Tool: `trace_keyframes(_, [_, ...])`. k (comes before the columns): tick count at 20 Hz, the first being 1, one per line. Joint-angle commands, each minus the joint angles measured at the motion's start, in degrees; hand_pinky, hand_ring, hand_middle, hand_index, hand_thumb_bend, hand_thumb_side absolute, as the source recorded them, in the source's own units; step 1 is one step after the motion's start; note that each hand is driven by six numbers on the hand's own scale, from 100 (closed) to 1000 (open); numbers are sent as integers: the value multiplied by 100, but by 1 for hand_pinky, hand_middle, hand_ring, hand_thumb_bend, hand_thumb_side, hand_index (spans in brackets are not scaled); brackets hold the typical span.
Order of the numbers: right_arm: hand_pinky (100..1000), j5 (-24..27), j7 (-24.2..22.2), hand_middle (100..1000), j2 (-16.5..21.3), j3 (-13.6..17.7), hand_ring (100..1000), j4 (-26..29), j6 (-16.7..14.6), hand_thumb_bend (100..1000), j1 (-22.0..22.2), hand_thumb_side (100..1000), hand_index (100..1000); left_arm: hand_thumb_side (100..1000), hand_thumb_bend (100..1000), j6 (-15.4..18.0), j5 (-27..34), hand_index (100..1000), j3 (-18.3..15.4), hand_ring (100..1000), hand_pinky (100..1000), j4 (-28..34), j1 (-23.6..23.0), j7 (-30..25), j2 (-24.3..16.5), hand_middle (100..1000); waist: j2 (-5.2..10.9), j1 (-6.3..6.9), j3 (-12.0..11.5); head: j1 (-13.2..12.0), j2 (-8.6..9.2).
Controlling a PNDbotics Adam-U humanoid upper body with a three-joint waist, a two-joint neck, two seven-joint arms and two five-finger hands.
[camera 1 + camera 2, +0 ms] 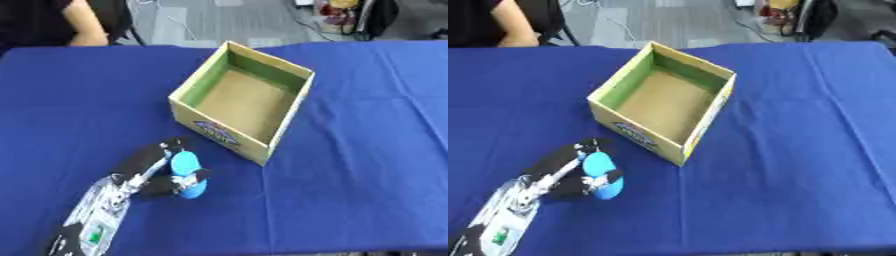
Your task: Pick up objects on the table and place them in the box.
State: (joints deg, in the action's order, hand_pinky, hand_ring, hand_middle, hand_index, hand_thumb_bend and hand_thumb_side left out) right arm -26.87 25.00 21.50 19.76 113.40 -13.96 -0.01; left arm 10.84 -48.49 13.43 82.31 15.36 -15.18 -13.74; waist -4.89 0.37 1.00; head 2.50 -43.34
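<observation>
At lower left, the left hand (149,172) comes in over the blue tablecloth (367,165), its black fingers and thumb curled round a light-blue object (186,175). That object is an upright cylinder with a flat top, and sits in the grasp just beside the near corner of the box (262,150), apart from it. Whether it rests on the cloth or is already raised cannot be told.

Handling, as judged: the object looks small and smooth-skinned, probably light, and likely rigid plastic. A smooth, cylindrical body can squirm out of a pinch, so hold is best taken across its middle, with fingers on one side and thumb opposing, as the hand appears to have it. Nothing suggests it is fragile, though its material is not confirmed.

At centre stands the box, cardboard, open-topped, yellow-green outside with a printed label on the near wall, brown floor inside. It appears empty. Its walls are thin and may shift if knocked.

Hidden or unclear: the far side of the object is covered by fingers; the left forearm is cut off at the lower edge. The right hand shows in neither view. No other loose objects are visible on the cloth.
</observation>
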Motion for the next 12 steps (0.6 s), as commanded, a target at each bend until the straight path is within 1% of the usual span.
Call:
trace_keyframes(1, [833, -3, -11, 867, 62, 41, 739, 119, -7, 100, -49, 857, 948, 914, 142, -103, 47, 744, 18, 826, 874, -37, 5, 45, -89, 907, 38, -4, 2, -18, 45])
trace_keyframes(2, [833, -3, -10, 867, 61, 42, 739, 119, -7, 100, -49, 857, 948, 932, 234, -135, 57, 767, 19, 828, 875, -45, 2, 71, -86, 909, 37, -4, 3, -18, 45])
trace_keyframes(3, [833, -3, -10, 867, 61, 42, 739, 119, -6, 100, -49, 857, 948, 900, 100, -163, 65, 721, 22, 825, 874, -53, 0, 94, -84, 906, 36, -4, 3, -18, 44])
trace_keyframes(4, [833, -3, -9, 867, 60, 43, 739, 119, -5, 100, -48, 857, 948, 895, 100, -188, 75, 711, 25, 824, 873, -61, -2, 117, -82, 906, 36, -4, 3, -17, 43])
trace_keyframes(5, [833, -3, -9, 867, 60, 44, 739, 119, -4, 100, -48, 857, 948, 859, 100, -216, 86, 659, 26, 820, 872, -69, -4, 143, -78, 904, 36, -3, 3, -17, 43])
trace_keyframes(6, [833, -3, -10, 867, 59, 43, 739, 119, -5, 100, -47, 857, 948, 868, 100, -250, 106, 673, 27, 821, 872, -82, -7, 173, -73, 904, 36, -3, 3, -18, 44])
trace_keyframes(7, [833, -2, -10, 867, 59, 43, 739, 119, -5, 100, -47, 857, 948, 799, 100, -277, 138, 616, 34, 817, 870, -97, -10, 194, -67, 904, 37, -3, 3, -18, 46])
trace_keyframes(8, [833, -2, -10, 867, 59, 44, 739, 119, -5, 100, -47, 857, 948, 751, 100, -301, 168, 586, 41, 816, 870, -115, -11, 205, -63, 904, 37, -3, 4, -17, 49])
trace_keyframes(10, [833, -1, -11, 867, 58, 44, 739, 119, -6, 100, -47, 857, 948, 712, 100, -334, 221, 563, 53, 814, 869, -148, -13, 207, -56, 903, 37, -3, 4, -16, 51])
trace_keyframes(11, [833, 0, -11, 867, 58, 44, 739, 119, -6, 100, -46, 857, 948, 629, 100, -349, 251, 514, 56, 811, 867, -165, -13, 203, -52, 901, 37, -4, 4, -16, 52])
trace_keyframes(12, [833, 1, -12, 867, 59, 43, 739, 119, -6, 100, -46, 857, 948, 629, 100, -363, 282, 514, 58, 811, 867, -180, -14, 201, -50, 901, 37, -4, 3, -16, 53])
